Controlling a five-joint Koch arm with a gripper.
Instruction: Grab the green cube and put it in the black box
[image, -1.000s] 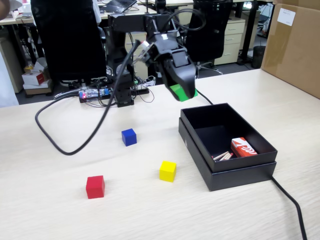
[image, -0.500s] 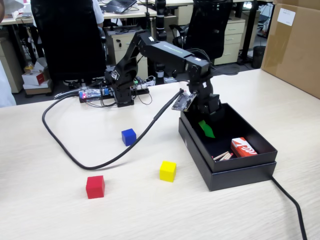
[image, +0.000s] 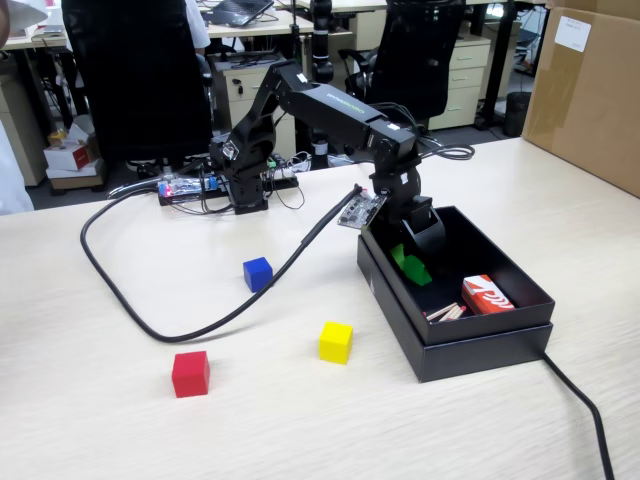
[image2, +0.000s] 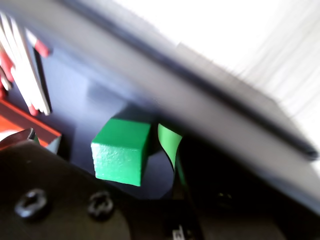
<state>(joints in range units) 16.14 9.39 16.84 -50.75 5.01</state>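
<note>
The green cube (image: 417, 271) (image2: 121, 150) lies on the floor inside the black box (image: 480, 338), near its left wall in the fixed view. My gripper (image: 408, 262) (image2: 100, 140) reaches down into the box and stands open around the cube. In the wrist view the green-tipped finger (image2: 169, 141) is just right of the cube with a thin gap. The other black jaw tip shows far to the left, well clear of the cube. The blurred box wall (image2: 225, 115) runs diagonally behind them.
Inside the box also lie a red-and-white packet (image: 487, 295) and some thin sticks (image: 447, 313). On the table left of the box are a blue cube (image: 257, 273), a yellow cube (image: 335, 341) and a red cube (image: 190, 373). A black cable (image: 200, 322) loops nearby. A brown carton (image: 590, 90) stands back right.
</note>
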